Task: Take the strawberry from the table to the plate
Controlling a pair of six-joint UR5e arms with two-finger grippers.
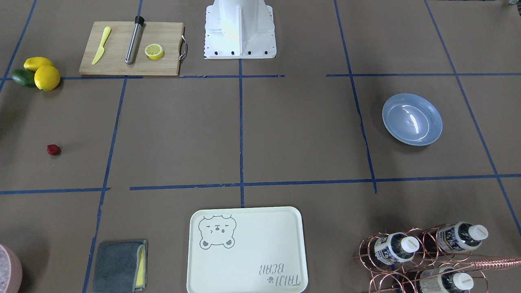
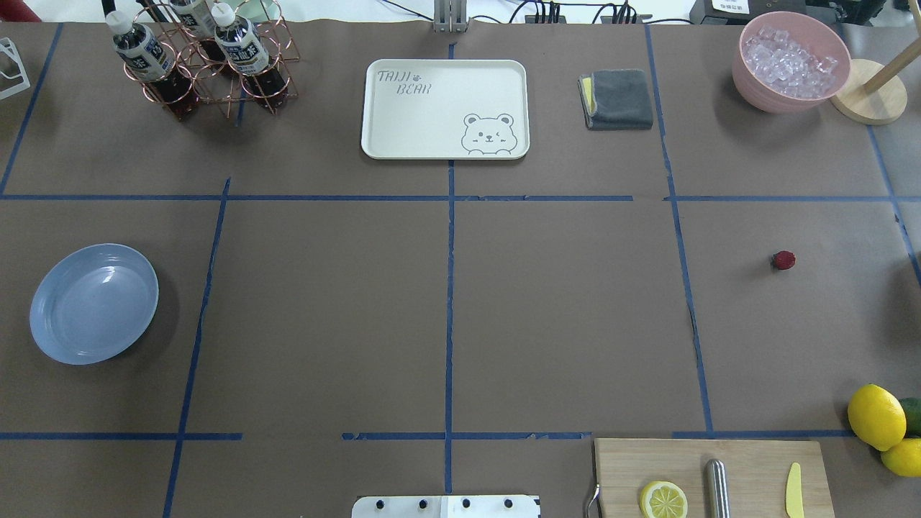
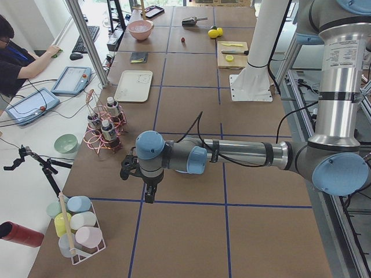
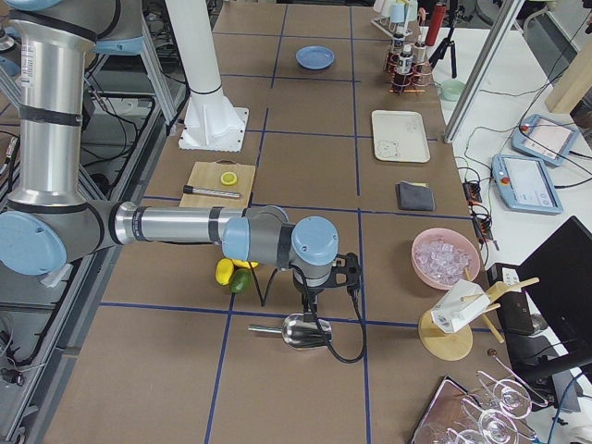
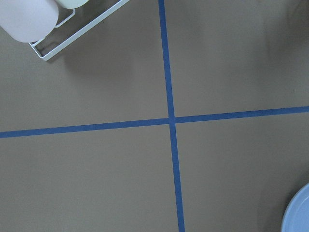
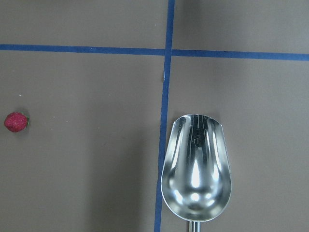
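Note:
The strawberry [image 1: 53, 150] [image 2: 783, 260] [image 6: 16, 122], tiny and dark red, lies alone on the brown table [image 2: 561, 316] on the robot's right side. The light-blue plate [image 1: 412, 119] [image 2: 93, 303] [image 5: 300, 212] sits empty far over on the robot's left. My left gripper [image 3: 149, 194] hangs pointing down beyond the table's left end, near the plate; whether it is open or shut I cannot tell. My right gripper [image 4: 310, 303] hangs over a metal scoop [image 6: 195, 166] past the strawberry; its state I cannot tell either. Neither wrist view shows fingers.
A cutting board [image 2: 712, 478] with a lemon half [image 2: 663, 499], metal rod and yellow knife is near the robot's base. Lemons [image 2: 876, 417] lie beside it. A bear tray [image 2: 445, 108], grey cloth [image 2: 617, 98], bottle rack [image 2: 198, 61] and ice bowl [image 2: 790, 61] line the far edge.

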